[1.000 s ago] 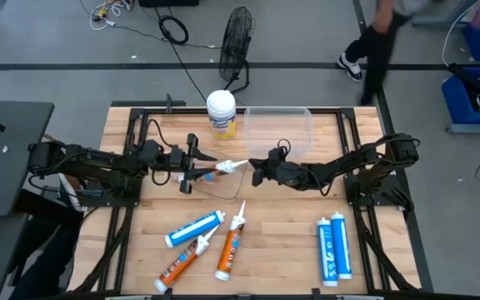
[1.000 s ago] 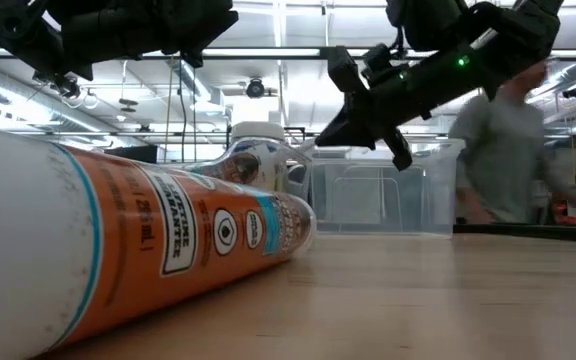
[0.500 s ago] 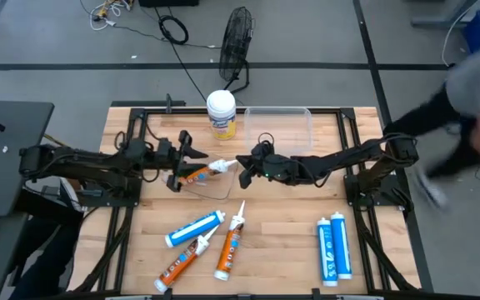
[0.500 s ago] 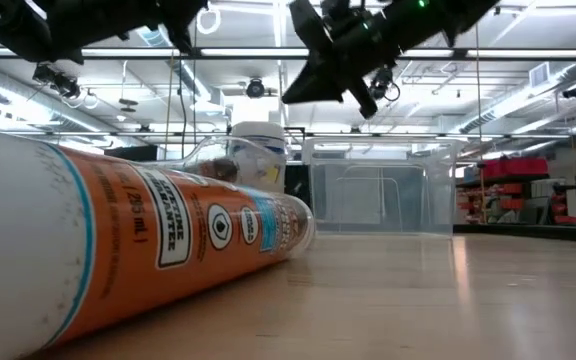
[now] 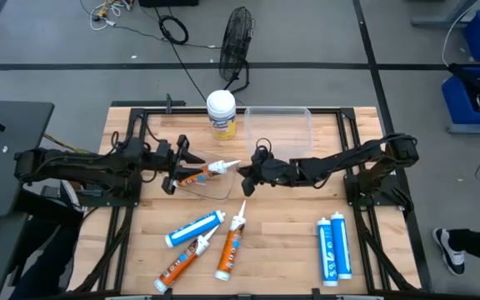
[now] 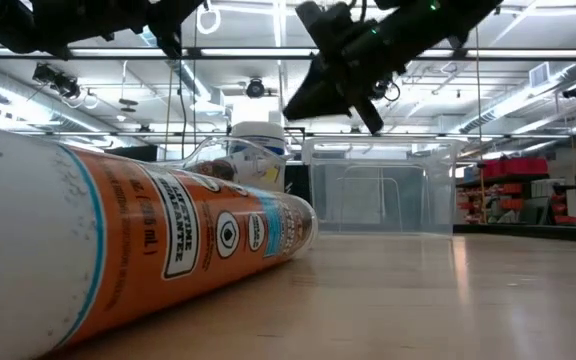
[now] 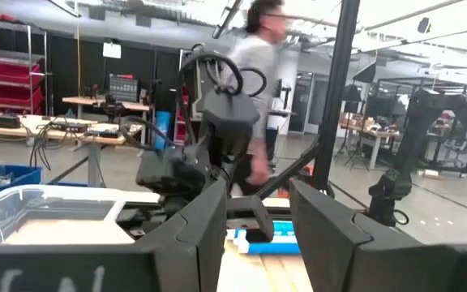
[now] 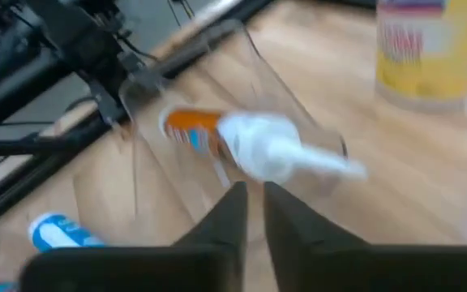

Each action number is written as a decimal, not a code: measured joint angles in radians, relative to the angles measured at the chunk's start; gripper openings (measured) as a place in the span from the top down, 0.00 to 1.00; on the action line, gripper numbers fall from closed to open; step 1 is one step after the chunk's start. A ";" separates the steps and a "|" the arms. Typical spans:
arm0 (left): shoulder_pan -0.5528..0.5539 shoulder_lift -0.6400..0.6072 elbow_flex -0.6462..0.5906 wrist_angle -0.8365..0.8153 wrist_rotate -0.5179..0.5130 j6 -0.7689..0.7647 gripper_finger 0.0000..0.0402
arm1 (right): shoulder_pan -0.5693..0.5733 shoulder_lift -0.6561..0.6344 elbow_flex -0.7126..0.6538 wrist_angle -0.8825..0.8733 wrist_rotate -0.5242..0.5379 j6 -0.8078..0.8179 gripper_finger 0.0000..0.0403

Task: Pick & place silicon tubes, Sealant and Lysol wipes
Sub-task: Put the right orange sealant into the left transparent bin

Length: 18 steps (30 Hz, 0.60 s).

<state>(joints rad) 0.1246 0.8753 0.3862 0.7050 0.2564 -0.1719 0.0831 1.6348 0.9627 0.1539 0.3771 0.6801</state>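
Note:
My left gripper point(image 5: 176, 164) is part open and empty above a clear container left of the table's middle. An orange tube point(image 5: 200, 172) with a white nozzle point(image 8: 331, 165) lies inside it, pointing toward the right arm. My right gripper point(image 5: 242, 172) hovers just beyond the nozzle tip. Its fingers point(image 8: 235, 212) stand a narrow slit apart with nothing between them. The Lysol wipes point(image 5: 221, 112) stand upright on their base at the far edge, beside a clear bin point(image 5: 277, 109). My left gripper holds nothing, coming level from the table's left. The container rests on the table, and the tube in it lies about level.
Near the front edge lie a blue tube point(image 5: 194, 229) and two orange tubes point(image 5: 182, 262) point(image 5: 230, 250). Two more blue tubes point(image 5: 333, 248) lie at the front right. One orange tube point(image 6: 118, 250) fills the low view's left. A person's foot point(image 5: 448, 246) shows right of the table.
My left gripper has drawn back toward the table's left edge, rolling a little. My right gripper has risen and followed toward the left. A person beyond the far right corner has walked off.

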 joint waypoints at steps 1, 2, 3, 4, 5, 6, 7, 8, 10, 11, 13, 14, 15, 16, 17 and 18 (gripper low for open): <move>0.000 0.001 0.000 -0.003 -0.002 0.000 0.65 | 0.001 0.000 -0.012 0.001 -0.002 0.021 0.82; 0.000 0.001 0.000 -0.005 -0.005 0.000 0.65 | 0.001 0.000 -0.026 0.015 -0.005 0.037 0.78; 0.000 0.001 0.000 -0.004 -0.008 0.000 0.65 | 0.000 0.000 -0.040 0.034 -0.005 0.052 0.73; 0.000 0.001 0.000 -0.003 -0.009 0.000 0.65 | -0.001 0.000 -0.051 0.040 -0.002 0.071 0.68; 0.000 0.001 0.000 -0.003 -0.009 0.001 0.65 | -0.001 0.000 -0.063 0.040 0.014 0.081 0.62; 0.000 0.001 0.000 -0.003 -0.009 0.001 0.65 | 0.000 0.000 -0.074 0.038 0.036 0.089 0.56; 0.000 0.001 0.000 -0.003 -0.009 0.002 0.65 | 0.000 0.000 -0.083 0.037 0.062 0.107 0.50; 0.000 0.001 0.000 -0.003 -0.010 0.008 0.65 | 0.000 0.000 -0.093 0.046 0.088 0.130 0.45; 0.000 0.001 0.000 -0.005 -0.023 0.026 0.65 | -0.013 0.000 -0.117 0.098 0.099 0.146 0.35; 0.000 0.001 0.000 -0.007 -0.033 0.031 0.65 | -0.021 0.000 -0.130 0.126 0.098 0.153 0.32; 0.000 0.001 0.000 -0.012 -0.044 0.034 0.65 | -0.036 0.000 -0.155 0.191 0.082 0.169 0.27; 0.000 0.001 0.000 -0.014 -0.045 0.034 0.65 | -0.043 0.000 -0.165 0.219 0.070 0.177 0.25; 0.000 0.001 0.000 -0.015 -0.046 0.034 0.65 | -0.050 0.000 -0.175 0.239 0.058 0.184 0.24; 0.000 0.001 0.000 -0.016 -0.046 0.035 0.65 | -0.055 0.000 -0.184 0.246 0.055 0.203 0.24; 0.000 0.001 0.000 -0.016 -0.046 0.036 0.65 | -0.059 0.000 -0.192 0.244 0.054 0.218 0.24; 0.000 0.001 0.000 -0.015 -0.046 0.037 0.65 | -0.063 0.000 -0.199 0.240 0.048 0.227 0.24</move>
<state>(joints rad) 0.1249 0.8764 0.3862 0.6896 0.2108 -0.1346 0.0200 1.6348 0.7637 0.3935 0.4250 0.9075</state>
